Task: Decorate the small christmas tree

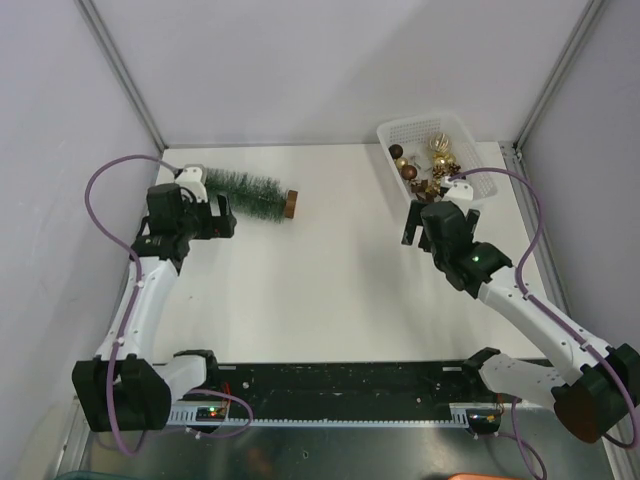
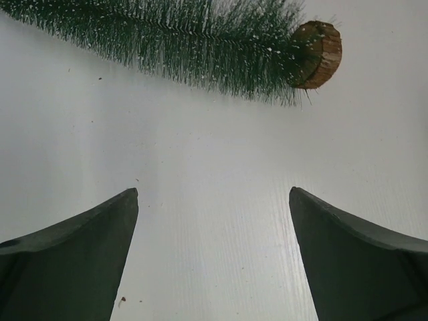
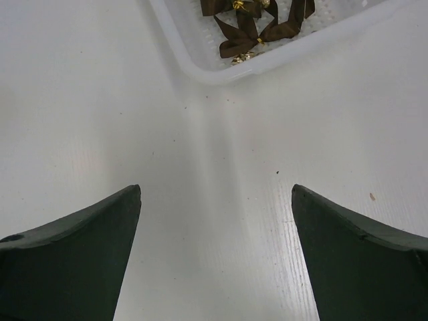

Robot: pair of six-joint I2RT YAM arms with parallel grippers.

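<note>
The small christmas tree (image 1: 245,186) is laid flat on its side on the white table (image 1: 340,290), at the far left, with its round wooden base (image 2: 319,53) pointed toward the middle. It cannot be dressed well while it is lying down, so it is judged that it must be stood up on that base first. The left gripper (image 2: 214,200) is held just beside the tree, on the near side, and is opened very wide. Nothing is held in it, and the tree is not touched. It is probably placed there so the tree can be reached. The right gripper (image 3: 216,197) is opened wide too, and nothing is held in it either. It is held near a corner of the white plastic basket (image 3: 200,67), which is set at the far right, well apart from the tree. Brown and gold baubles (image 1: 408,168) and brown ribbon bows (image 3: 251,30) are piled in the basket, probably so they cannot roll away. No decoration is seen on the tree, so the task is judged to be at its start.
</note>
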